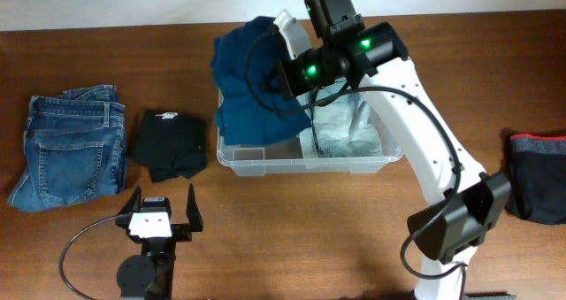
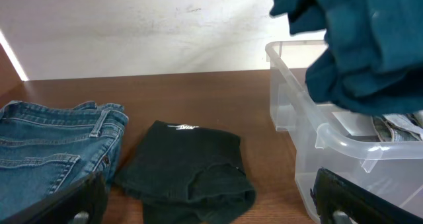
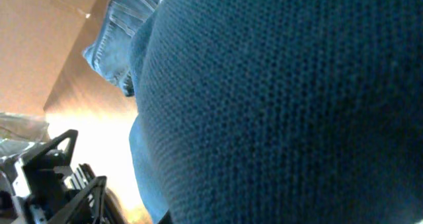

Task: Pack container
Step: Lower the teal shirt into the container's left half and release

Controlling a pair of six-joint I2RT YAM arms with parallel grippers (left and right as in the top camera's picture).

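Note:
The clear container (image 1: 309, 164) stands at the table's middle; it also shows in the left wrist view (image 2: 344, 143). A light grey garment (image 1: 343, 127) lies inside it. My right gripper (image 1: 285, 77) is over the container's left half, shut on a dark blue knit garment (image 1: 252, 83) that hangs partly above the bin and over its left rim. That garment fills the right wrist view (image 3: 284, 98) and hides the fingers. It hangs above the bin in the left wrist view (image 2: 357, 45). My left gripper (image 1: 161, 210) is open and empty near the front edge, fingers low in its own view (image 2: 211, 211).
Folded blue jeans (image 1: 71, 145) (image 2: 46, 145) lie at the far left. A folded black garment (image 1: 170, 143) (image 2: 185, 164) lies between the jeans and the container. A dark garment with a red trim (image 1: 538, 176) lies at the right edge.

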